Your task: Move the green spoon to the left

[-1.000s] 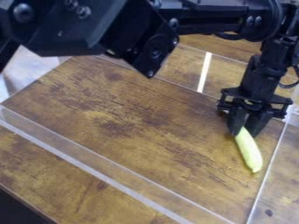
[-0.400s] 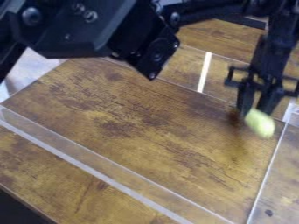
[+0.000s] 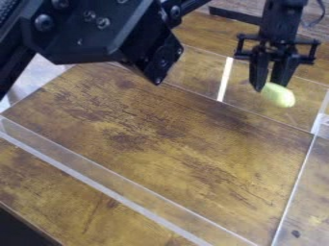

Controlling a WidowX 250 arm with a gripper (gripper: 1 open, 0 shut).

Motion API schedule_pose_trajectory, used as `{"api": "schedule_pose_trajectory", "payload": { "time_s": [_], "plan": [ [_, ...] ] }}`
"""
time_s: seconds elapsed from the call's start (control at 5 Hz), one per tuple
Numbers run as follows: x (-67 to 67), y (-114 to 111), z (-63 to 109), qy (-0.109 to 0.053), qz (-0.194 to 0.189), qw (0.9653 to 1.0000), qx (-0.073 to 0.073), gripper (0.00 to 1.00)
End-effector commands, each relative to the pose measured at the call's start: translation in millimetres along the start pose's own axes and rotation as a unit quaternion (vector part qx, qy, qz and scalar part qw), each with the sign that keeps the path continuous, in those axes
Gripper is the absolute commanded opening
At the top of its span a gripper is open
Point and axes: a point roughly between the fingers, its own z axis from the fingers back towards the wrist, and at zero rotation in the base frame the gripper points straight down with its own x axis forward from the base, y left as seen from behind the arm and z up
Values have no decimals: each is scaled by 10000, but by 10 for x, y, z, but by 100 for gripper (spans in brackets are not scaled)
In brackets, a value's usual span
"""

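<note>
From the camera, the only view I've got, here's my green spoon [image 3: 276,94], up at the far right of the wooden table [image 3: 154,144], its pale handle poking out below my gripper [image 3: 264,86] and tilting down to the right. And the risk is right there! I seem to have it near one end only, so that thick handle could swing or twist in my grip if I swing left too sharply. The smooth, rounded shape won't help; a loose pinch might let it slide out and roll. There's the pale strip [image 3: 228,79] just to the left, too; I can't tell how high I am over the wood, so if I'm low, the handle's end could drag on the way across and be knocked askew. And letting go from too high could send it bouncing off its spot.

Now the gripper itself! Fingers drawn close together, clamped on the spoon at its upper end, by the look of it. The metal bowl I can't make out, hidden or too small, so exactly which part sits between my fingers, I can't say.
</note>
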Motion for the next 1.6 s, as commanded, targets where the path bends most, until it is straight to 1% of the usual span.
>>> {"api": "schedule_pose_trajectory", "payload": {
  "time_s": [0.0, 0.2, 0.4, 0.6, 0.8, 1.0, 1.2, 1.4],
  "plan": [
    [72, 144, 424, -268, 91, 9988, -396, 0],
    [-45, 148, 508, -215, 191, 9988, -407, 0],
    [-162, 164, 636, -147, 294, 9983, -476, 0],
    [-228, 246, 807, -22, 394, 9963, -768, 0],
    [-288, 283, 847, 43, 469, 9954, -835, 0],
    [-339, 437, 871, 73, 532, 9938, -972, 0],
    [-356, 572, 742, 92, 606, 9914, -1158, 0],
    [-377, 781, 676, 85, 925, 9848, -1469, 0]
  ]
}}
